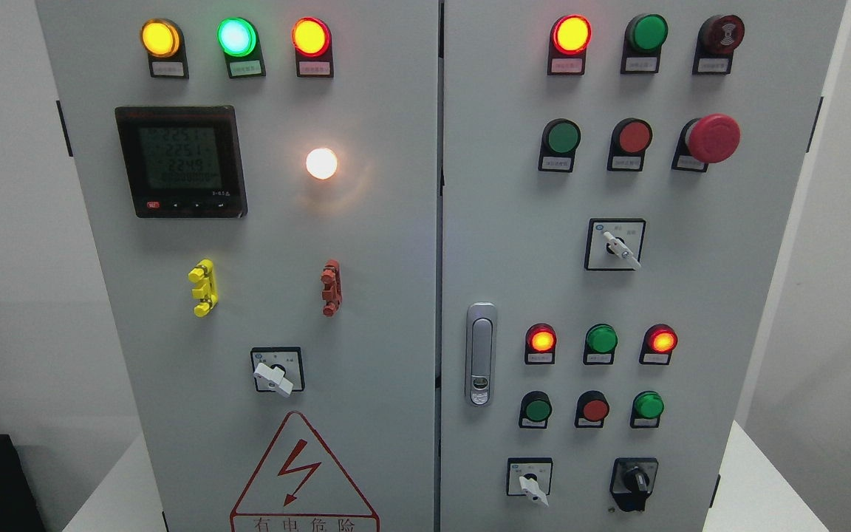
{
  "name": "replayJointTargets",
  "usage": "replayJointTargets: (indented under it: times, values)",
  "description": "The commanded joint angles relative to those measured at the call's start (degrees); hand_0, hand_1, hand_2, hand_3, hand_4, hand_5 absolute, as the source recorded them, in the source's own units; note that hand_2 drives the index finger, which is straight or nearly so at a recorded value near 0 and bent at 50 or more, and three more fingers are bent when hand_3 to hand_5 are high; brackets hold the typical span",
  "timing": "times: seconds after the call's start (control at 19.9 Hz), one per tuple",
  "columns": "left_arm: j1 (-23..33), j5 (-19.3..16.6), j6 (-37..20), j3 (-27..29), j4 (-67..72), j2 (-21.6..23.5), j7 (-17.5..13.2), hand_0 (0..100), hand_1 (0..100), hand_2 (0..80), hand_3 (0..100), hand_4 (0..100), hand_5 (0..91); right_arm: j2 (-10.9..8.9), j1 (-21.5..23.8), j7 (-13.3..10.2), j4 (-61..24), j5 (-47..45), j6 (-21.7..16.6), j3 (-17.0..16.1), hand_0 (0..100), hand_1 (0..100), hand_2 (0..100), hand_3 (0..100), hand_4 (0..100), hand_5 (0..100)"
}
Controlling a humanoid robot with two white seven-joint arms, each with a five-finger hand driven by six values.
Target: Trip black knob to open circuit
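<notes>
Neither hand in frame, so finger state unknown; black knob (634, 482) untouched at panel bottom, right of door handle (481, 355) and lower, beside white selector (530, 484); step looks like pre-reach; next: bring hand to knob, pinch, rotate.

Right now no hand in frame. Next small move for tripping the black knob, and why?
Probably bring one arm up toward the black knob at the lower right of the right door. It is the only black rotary switch on the panel; the other selectors have white handles. Neither hand shows yet, so an approach has to precede any grasp or turn.
</notes>
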Motion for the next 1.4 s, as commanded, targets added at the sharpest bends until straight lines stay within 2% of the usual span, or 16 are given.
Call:
replayJointTargets:
  times: [0.0, 1.35]
  values:
    - [-0.23, 0.14, -0.12, 0.07, -0.01, -0.09, 0.01, 12, 39, 0.0, 0, 0, 0.0, 0.12, -0.83, 0.61, -2.52, -0.16, 0.83, 0.25, 0, 3, 1, 100, 100, 100]
    - [-0.14, 0.14, -0.12, 0.07, -0.01, -0.09, 0.01, 12, 39, 0.0, 0, 0, 0.0, 0.12, -8.92, 1.93, -8.93, -0.16, 9.89, 1.05, 0, 3, 1, 100, 100, 100]
